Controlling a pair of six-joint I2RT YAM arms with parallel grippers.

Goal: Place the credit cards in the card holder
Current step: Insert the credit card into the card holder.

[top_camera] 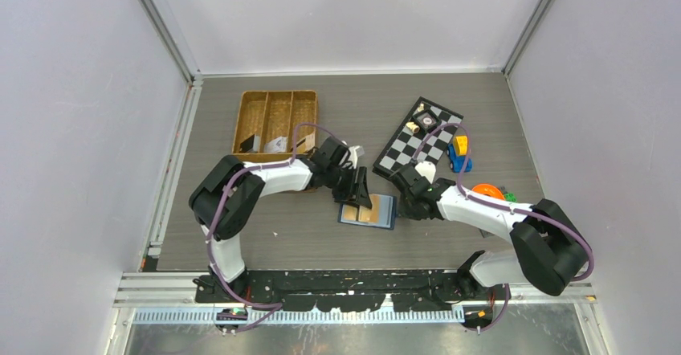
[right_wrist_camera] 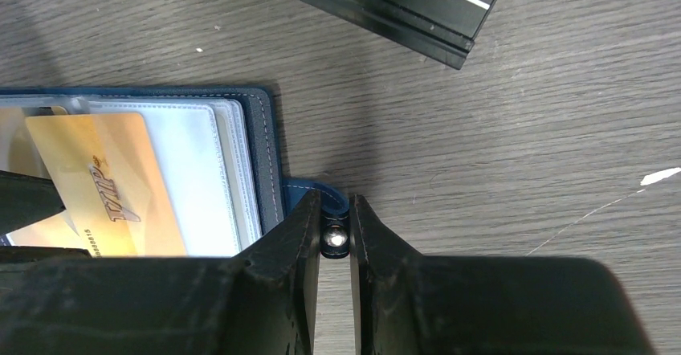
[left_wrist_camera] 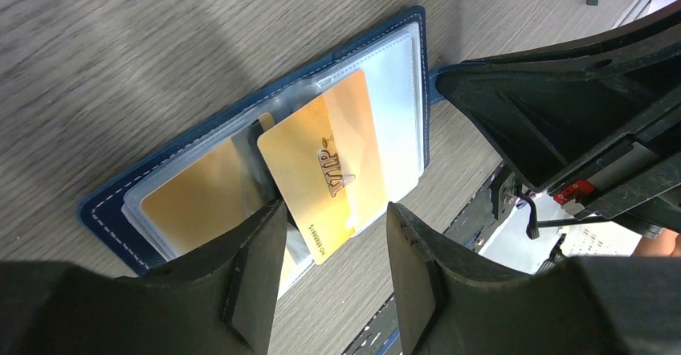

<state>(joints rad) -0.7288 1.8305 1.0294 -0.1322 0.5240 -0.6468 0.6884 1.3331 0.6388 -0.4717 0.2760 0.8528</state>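
The navy card holder (top_camera: 369, 211) lies open on the table between both arms. In the left wrist view its navy edge (left_wrist_camera: 104, 218) frames clear pockets. A gold VIP card (left_wrist_camera: 325, 170) sits slanted and partly inside one pocket, its lower corner sticking out. A second gold card (left_wrist_camera: 197, 194) sits in the left pocket. My left gripper (left_wrist_camera: 333, 218) is open just above the VIP card's protruding corner. My right gripper (right_wrist_camera: 335, 210) is shut on the holder's snap tab (right_wrist_camera: 335, 238), pinning it at the table. The VIP card also shows in the right wrist view (right_wrist_camera: 104, 178).
A brown wicker tray (top_camera: 275, 118) stands behind the left arm. A checkerboard (top_camera: 417, 142) with small pieces lies at the back right, its edge close to the holder (right_wrist_camera: 385, 2). A blue toy car (top_camera: 459, 162) and an orange object (top_camera: 487, 192) lie next to the right arm.
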